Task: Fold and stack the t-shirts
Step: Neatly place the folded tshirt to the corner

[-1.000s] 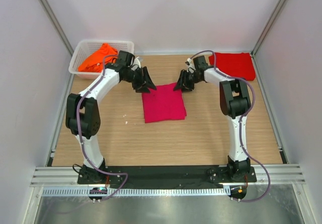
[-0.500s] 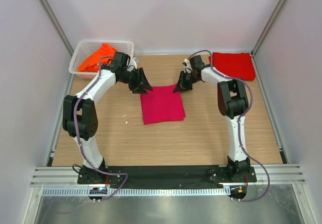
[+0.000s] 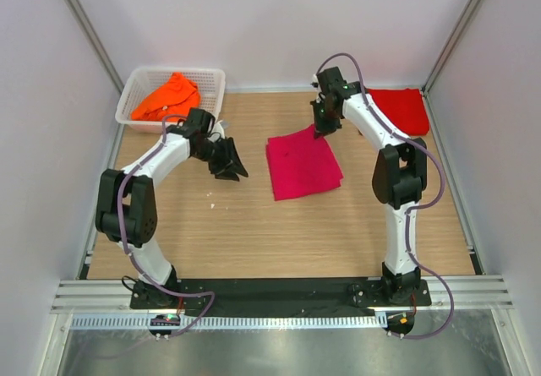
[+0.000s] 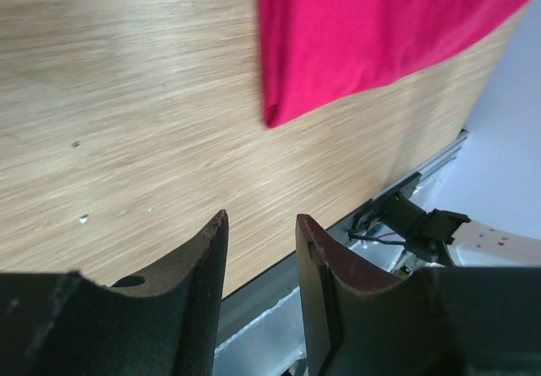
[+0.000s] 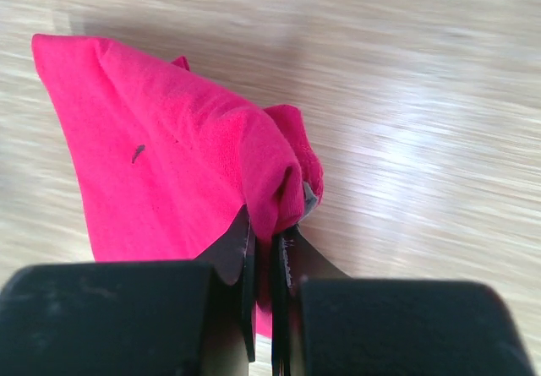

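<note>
The folded magenta-pink t-shirt [image 3: 304,163] lies on the wooden table, its far corner lifted. My right gripper [image 3: 321,128] is shut on that corner; in the right wrist view the cloth [image 5: 194,165] bunches between the pads. My left gripper [image 3: 230,166] is open and empty, to the left of the shirt and apart from it; the shirt's edge shows in the left wrist view [image 4: 372,29]. The red t-shirt [image 3: 397,110] lies folded at the back right corner. The orange t-shirt [image 3: 166,95] lies crumpled in the white basket [image 3: 211,78].
The basket stands at the back left corner. Grey walls close in the table on three sides. A black rail with the arm bases [image 3: 279,291] runs along the near edge.
My right gripper has pulled the pink shirt to the right and toward the back. My left gripper has moved toward the front.
</note>
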